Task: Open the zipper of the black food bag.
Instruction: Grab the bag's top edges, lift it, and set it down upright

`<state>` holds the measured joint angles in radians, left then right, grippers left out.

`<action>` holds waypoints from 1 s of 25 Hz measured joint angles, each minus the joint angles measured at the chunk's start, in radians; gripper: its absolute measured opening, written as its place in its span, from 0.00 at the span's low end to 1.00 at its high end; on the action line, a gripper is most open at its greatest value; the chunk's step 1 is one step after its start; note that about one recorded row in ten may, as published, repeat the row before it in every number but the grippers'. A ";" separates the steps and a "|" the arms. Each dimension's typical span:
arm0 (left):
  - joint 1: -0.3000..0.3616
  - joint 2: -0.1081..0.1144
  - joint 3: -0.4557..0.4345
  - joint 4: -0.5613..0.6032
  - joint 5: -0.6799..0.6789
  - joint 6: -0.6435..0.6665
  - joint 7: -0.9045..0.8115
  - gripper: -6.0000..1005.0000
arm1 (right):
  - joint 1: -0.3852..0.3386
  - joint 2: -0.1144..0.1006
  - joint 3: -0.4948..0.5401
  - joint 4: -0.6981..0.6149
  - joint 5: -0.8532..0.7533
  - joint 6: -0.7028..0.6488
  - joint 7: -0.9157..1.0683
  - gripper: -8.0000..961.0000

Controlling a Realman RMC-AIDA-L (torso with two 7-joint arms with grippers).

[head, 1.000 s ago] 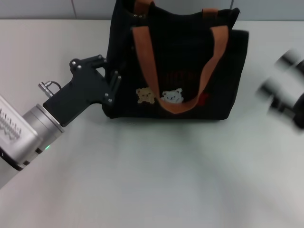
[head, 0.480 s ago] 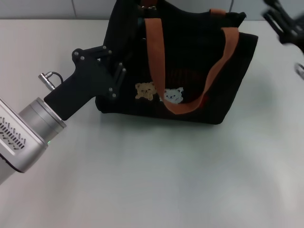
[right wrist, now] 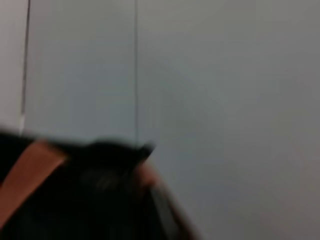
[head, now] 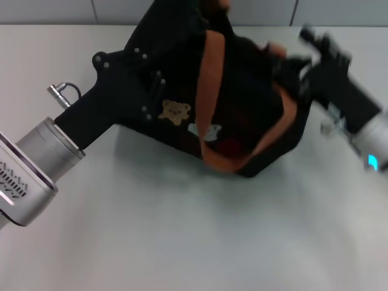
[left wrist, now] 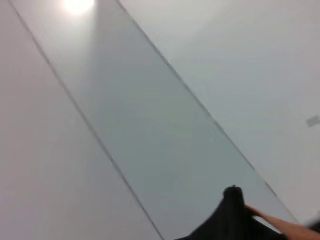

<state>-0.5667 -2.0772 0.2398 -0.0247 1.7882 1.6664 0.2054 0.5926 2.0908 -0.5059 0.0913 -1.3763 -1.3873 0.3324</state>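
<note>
The black food bag [head: 242, 121] lies tilted and skewed on the table, its orange-brown straps [head: 209, 91] and tan bear picture [head: 174, 112] facing me. My left gripper [head: 151, 91] is at the bag's left end, shut on the fabric there. My right gripper [head: 301, 85] presses against the bag's right end, blurred. The zipper cannot be made out in any view. A corner of the black food bag [left wrist: 230, 215] shows in the left wrist view. The right wrist view shows the black food bag [right wrist: 90, 200] and a strap [right wrist: 30, 175] close up.
The pale table [head: 182, 230] stretches in front of the bag towards me. A tiled wall [head: 60, 9] rises behind the table's far edge.
The bag has swung and tilted, its left end raised with my left gripper. My right arm has come in from the far right to the bag's right end.
</note>
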 joint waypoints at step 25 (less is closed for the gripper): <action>-0.066 -0.003 0.006 -0.053 0.255 0.078 0.449 0.11 | -0.313 -0.002 0.141 -0.001 -0.126 -0.373 -0.045 0.86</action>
<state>-0.6332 -2.0801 0.2455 -0.0777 2.0428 1.7449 0.6540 0.2796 2.0889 -0.3644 0.0903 -1.5026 -1.7605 0.2878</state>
